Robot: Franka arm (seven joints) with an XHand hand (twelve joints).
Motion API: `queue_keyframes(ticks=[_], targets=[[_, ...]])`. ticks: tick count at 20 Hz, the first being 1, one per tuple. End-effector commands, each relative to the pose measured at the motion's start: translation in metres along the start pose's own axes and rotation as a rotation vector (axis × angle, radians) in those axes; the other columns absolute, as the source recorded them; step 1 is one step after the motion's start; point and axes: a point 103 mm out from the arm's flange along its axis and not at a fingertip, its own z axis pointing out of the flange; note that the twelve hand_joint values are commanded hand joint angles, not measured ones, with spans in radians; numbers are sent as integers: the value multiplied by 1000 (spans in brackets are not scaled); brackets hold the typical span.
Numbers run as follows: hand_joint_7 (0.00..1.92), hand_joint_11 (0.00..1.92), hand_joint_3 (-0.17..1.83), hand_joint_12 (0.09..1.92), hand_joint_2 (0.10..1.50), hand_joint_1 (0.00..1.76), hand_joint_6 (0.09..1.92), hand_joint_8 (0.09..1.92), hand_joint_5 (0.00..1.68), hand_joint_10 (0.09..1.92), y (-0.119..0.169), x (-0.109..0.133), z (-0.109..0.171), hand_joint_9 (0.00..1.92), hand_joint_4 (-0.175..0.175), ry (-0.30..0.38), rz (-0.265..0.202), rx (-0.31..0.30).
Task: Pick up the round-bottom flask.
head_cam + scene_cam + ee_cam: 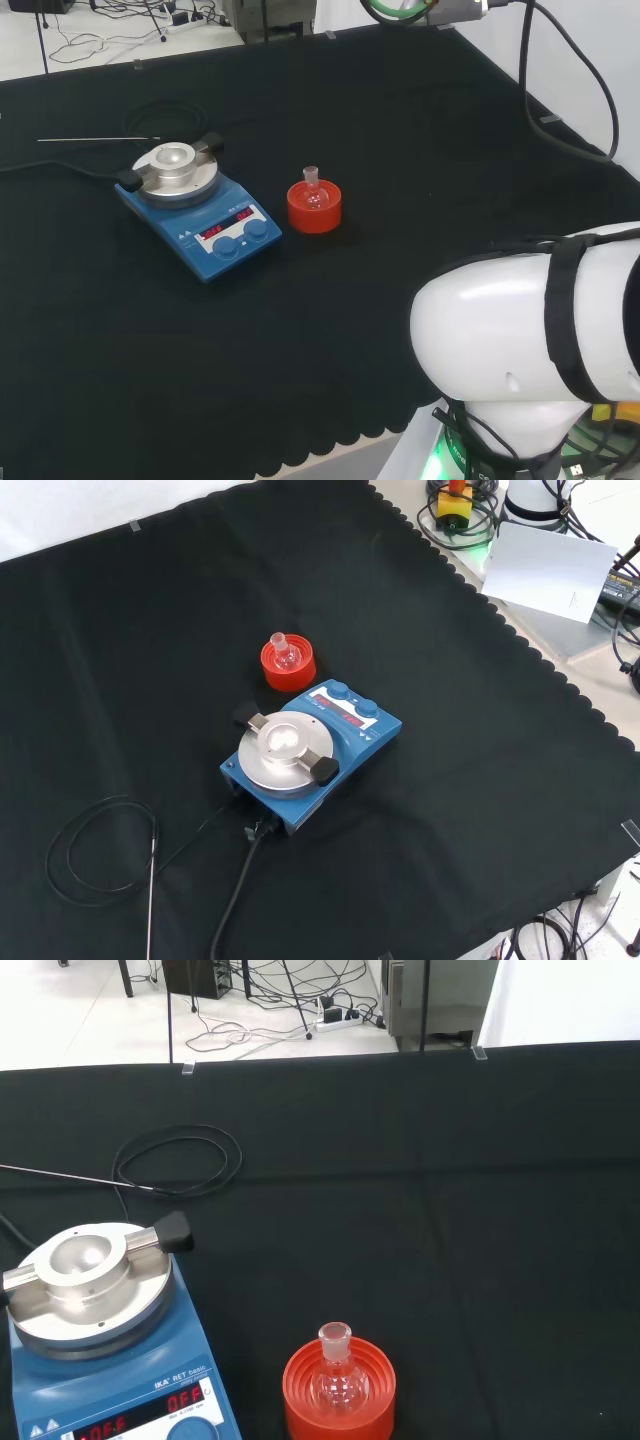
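Pose of the hand: cannot tell from these views. Ahead of the wrist camera, out past the palm: a small clear round-bottom flask (336,1375), upright, neck up, seated in a red ribbed stand (300,1392) on the black cloth (500,1260). Nothing touching the flask apart from its stand.

Just beside the stand, also ahead of the wrist: a blue stirrer plate (120,1405) with a round metal block (85,1280) on top, near the stand but not touching it. Farther out from the wrist, beyond the plate: a loop of black cable (180,1160) lying flat on the cloth, with a thin metal rod (60,1174) running off from it.

In the head view, flask (313,190) and stand (314,212) mid-bench, right of the stirrer plate (225,232), well apart from the big white arm link (500,330) at lower right. In the front view, flask (287,655) and stand (288,672) just above the stirrer plate (350,720).
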Motion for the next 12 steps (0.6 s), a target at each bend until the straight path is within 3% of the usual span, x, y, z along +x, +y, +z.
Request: queue_keyframes(ticks=[1,4,5,7,9,12], targets=[[51,15,535,1318,1149,78,357,548,252,637,0,9,-1,161,13,-29,15,-5],[53,1,356,1350,1250,40,218,525,306,633,0,29,-4,155,14,-51,28,-9],[55,0,335,1352,1261,38,200,522,314,632,1,-19,-3,155,14,-25,43,-14],[56,0,319,1354,1270,36,186,520,321,632,1,-38,-3,156,14,-31,53,-8],[57,0,314,1355,1272,37,182,520,323,632,1,-29,-2,157,14,-47,44,-12],[59,0,311,1356,1273,37,179,520,325,632,1,8,1,157,14,-67,51,-6]])
